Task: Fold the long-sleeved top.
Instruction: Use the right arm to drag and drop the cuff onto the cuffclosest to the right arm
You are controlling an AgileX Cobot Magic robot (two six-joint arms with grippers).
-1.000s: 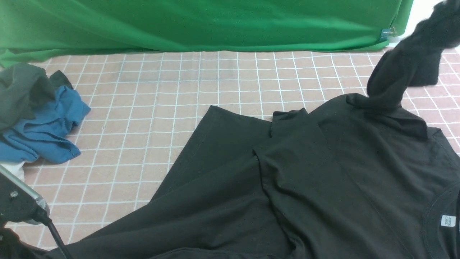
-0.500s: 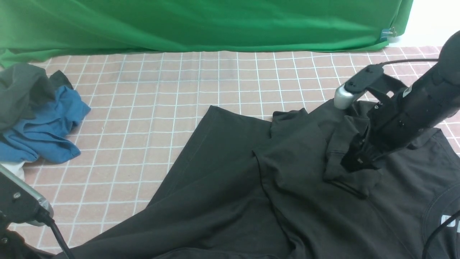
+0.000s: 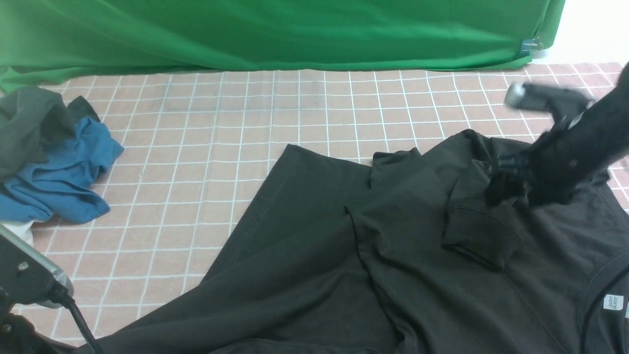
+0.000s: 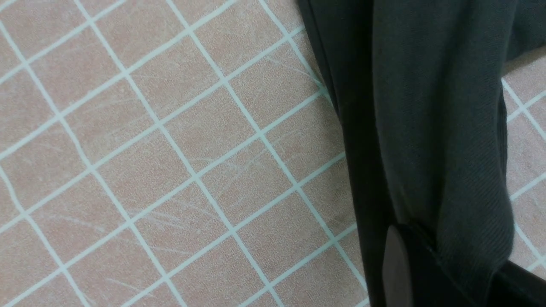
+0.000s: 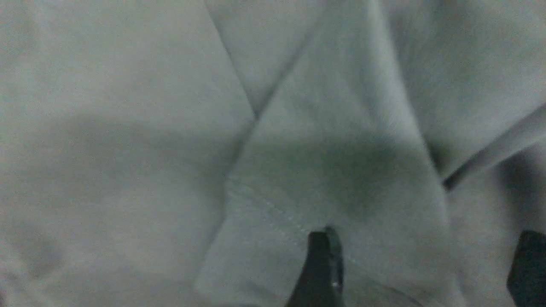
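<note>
Black long-sleeved top spread over the near right of the bench; left fingers clamped on its edge at near left, right fingers parted over its far right side.

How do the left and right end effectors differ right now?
The left end effector is shut, pinching a fold of the black top; the right end effector is open and empty. The left is at the top's near left edge, beside bare checked cloth; the right hovers above the sleeve laid across the body. Both have dark fingers.
</note>
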